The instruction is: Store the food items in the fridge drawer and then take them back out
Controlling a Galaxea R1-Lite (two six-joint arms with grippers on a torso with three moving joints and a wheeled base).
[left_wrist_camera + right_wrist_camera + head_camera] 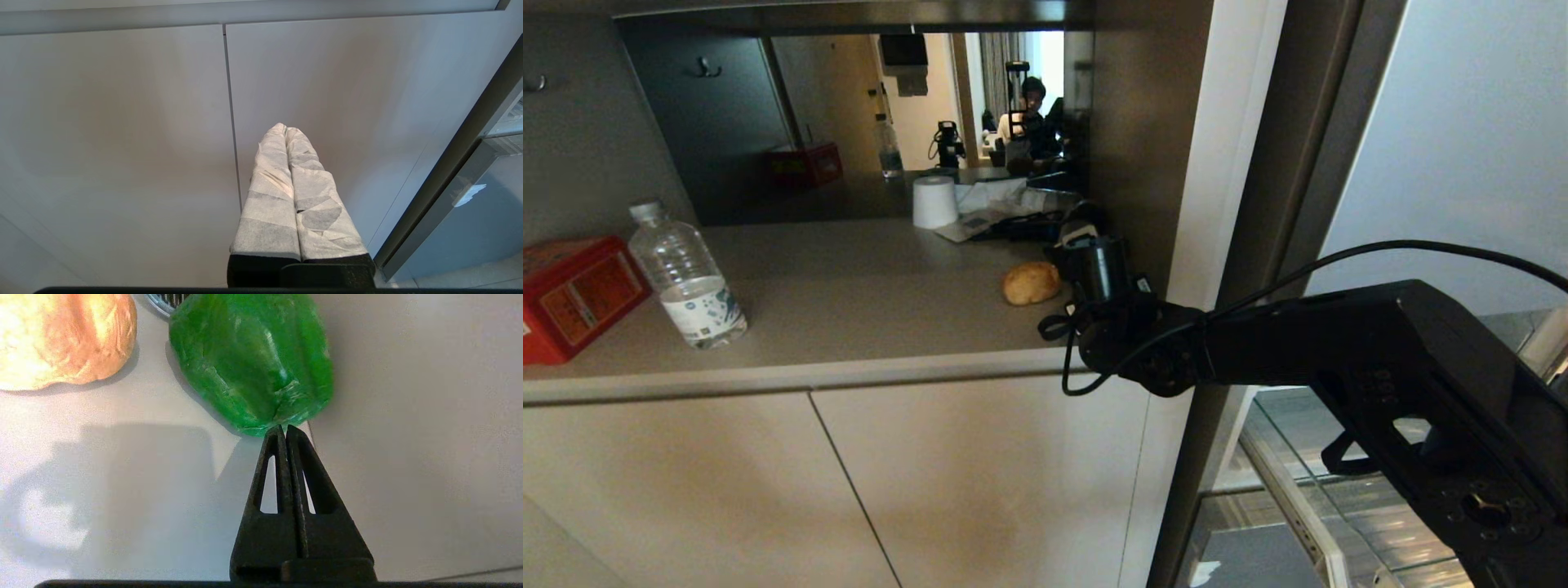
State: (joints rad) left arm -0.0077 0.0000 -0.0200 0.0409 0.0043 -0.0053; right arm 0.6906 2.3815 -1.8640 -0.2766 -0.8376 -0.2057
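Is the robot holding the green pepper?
No, the right end effector is shut with nothing between its fingers, tips just at the pepper.

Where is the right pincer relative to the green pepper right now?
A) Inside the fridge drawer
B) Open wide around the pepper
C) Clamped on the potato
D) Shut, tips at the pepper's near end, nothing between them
D: in the right wrist view the right pincer is shut, its tips meeting at the edge of the green pepper on the counter.

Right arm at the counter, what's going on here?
The right pincer is shut, its tips touching the near end of the green pepper on the counter, with nothing between them. The potato lies beside the pepper. The left pincer is shut, parked by the cabinet doors.
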